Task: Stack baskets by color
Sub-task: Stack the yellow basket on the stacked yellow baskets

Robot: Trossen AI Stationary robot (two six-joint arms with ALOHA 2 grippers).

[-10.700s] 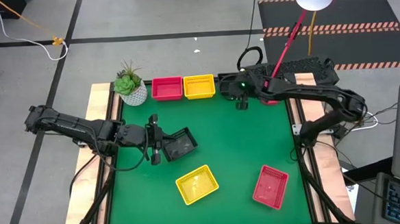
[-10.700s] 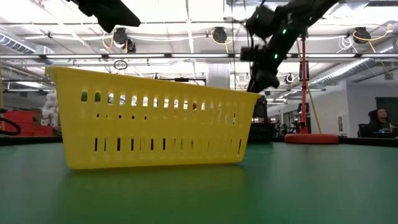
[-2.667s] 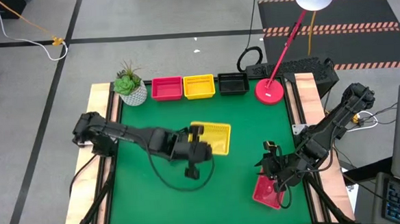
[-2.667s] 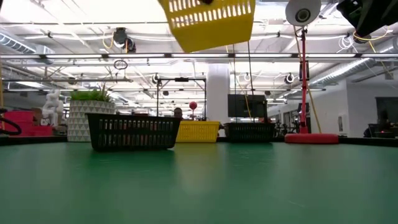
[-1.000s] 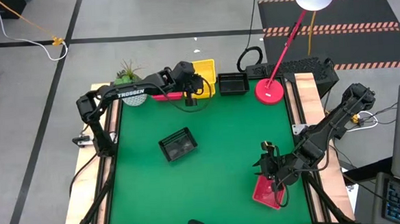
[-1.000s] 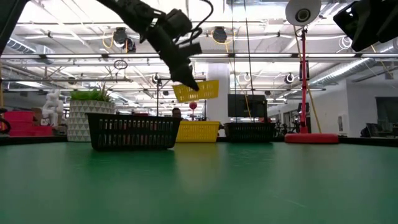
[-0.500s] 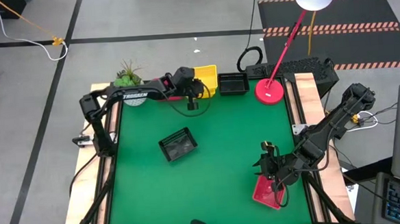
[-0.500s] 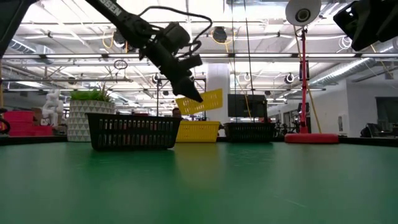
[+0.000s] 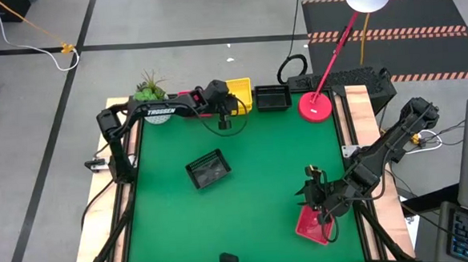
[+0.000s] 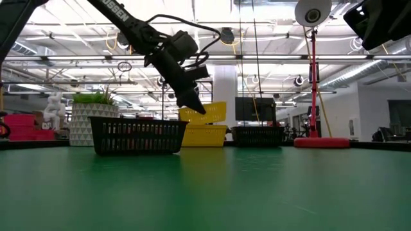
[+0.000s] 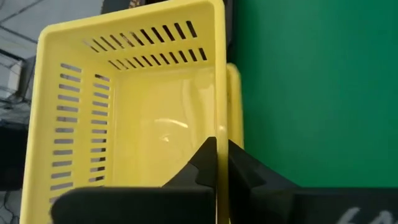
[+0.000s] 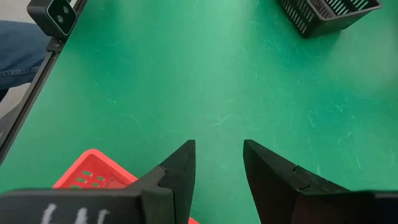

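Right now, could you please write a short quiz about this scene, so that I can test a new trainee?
1. True or false: the left gripper is shut on the wall of a yellow basket.
2. Which basket lies alone in the middle of the green table? A) red B) black C) yellow
3. Fill the gap: the right gripper hangs open above a ____ basket at the near right edge.

Key
1. True; it holds the yellow basket tilted over the other yellow basket in the back row.
2. B, the loose black basket.
3. Red: the red basket.
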